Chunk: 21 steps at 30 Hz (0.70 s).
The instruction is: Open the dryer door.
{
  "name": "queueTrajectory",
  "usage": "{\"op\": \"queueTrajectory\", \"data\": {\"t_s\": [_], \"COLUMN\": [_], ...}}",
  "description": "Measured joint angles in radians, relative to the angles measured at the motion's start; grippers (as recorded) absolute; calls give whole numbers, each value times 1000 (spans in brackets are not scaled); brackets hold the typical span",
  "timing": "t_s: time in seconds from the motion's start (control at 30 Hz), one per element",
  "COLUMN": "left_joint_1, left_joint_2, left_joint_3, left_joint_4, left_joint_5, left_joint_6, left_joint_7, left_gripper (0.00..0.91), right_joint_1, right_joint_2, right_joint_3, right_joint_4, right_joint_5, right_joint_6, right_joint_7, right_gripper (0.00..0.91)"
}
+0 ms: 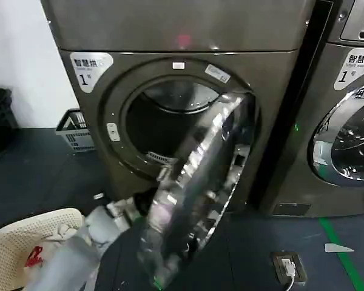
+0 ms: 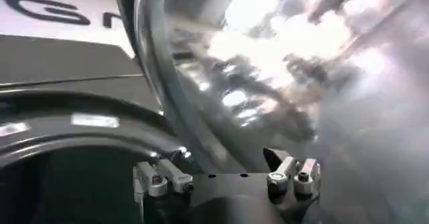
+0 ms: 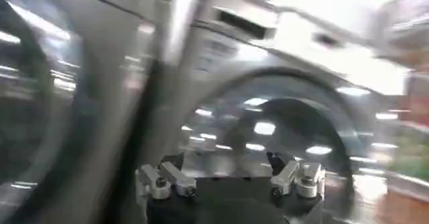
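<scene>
Already the dryer door point(image 1: 197, 194) stands swung well out from the dryer point(image 1: 188, 91), hinged at its right, drum opening point(image 1: 164, 130) exposed. Left end effector point(image 1: 130, 212) sits low at the door's free edge, touching it; its fingers are apart. Right end effector point(image 3: 231, 178) faces a neighbouring machine point(image 3: 281, 98), fingers apart, holding nothing.
</scene>
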Motion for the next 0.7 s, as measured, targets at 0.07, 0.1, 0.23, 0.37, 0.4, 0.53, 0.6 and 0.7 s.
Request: {"op": "queueTrajectory", "data": {"t_s": [0.07, 0.1, 0.23, 0.37, 0.4, 0.53, 0.6, 0.7], "left_joint_1": [-31, -45, -101, -157, -173, -231, -261, -299], "left_joint_2": [-23, -35, -87, -144, -158, -215, -251, -303], "left_joint_3": [35, 51, 118, 189, 208, 278, 308, 350], "left_joint_4": [21, 32, 82, 142, 158, 224, 261, 317], "left_joint_5": [2, 4, 8, 11, 13, 19, 21, 21], "left_joint_6": [3, 4, 7, 7, 7, 6, 6, 0], "left_joint_7": [-2, -2, -6, -18, -19, -24, -26, -29], "left_gripper": [907, 907, 907, 907, 907, 907, 907, 907], "right_joint_1": [16, 25, 58, 82, 84, 101, 102, 100], "right_joint_2": [39, 57, 106, 122, 125, 133, 141, 150], "right_joint_3": [51, 76, 185, 301, 329, 439, 486, 535], "right_joint_4": [-31, -50, -128, -205, -221, -289, -315, -344], "right_joint_5": [-19, -31, -78, -130, -144, -182, -185, -195], "right_joint_6": [8, 11, 2, -83, -96, -156, -156, -145], "right_joint_7": [32, 55, 163, 296, 321, 387, 394, 409], "right_gripper": [907, 907, 907, 907, 907, 907, 907, 907]}}
